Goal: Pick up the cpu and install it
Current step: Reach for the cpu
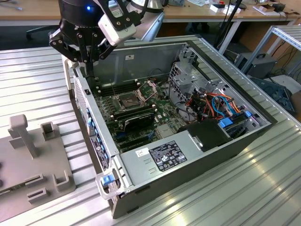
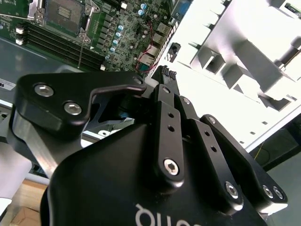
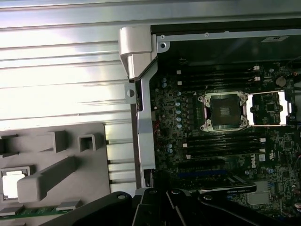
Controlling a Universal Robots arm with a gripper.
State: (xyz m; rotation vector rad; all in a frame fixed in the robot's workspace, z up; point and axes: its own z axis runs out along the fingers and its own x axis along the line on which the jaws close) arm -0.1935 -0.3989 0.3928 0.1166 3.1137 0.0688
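Black gripper hanging over the edge of an open computer case, cpu lying in a tray outside it.

A ribbed silver metal counter (image 1: 235,197) is carrying a large open grey metal computer case (image 1: 141,61) with a green motherboard (image 1: 160,110) inside. At the exterior view's left it is also carrying a flat grey plastic fixture tray (image 1: 28,155). The black robot gripper (image 1: 88,74) is hovering above the case wall nearest the tray, its fingers (image 1: 87,63) drawn close together and gripping nothing. The dark square socket (image 3: 225,110) is lying uncovered, its shiny hinged retention frame (image 3: 268,108) swung open beside it. The small square silver-grey cpu (image 3: 12,184) is sitting in a square recess of the tray, well apart from the gripper.
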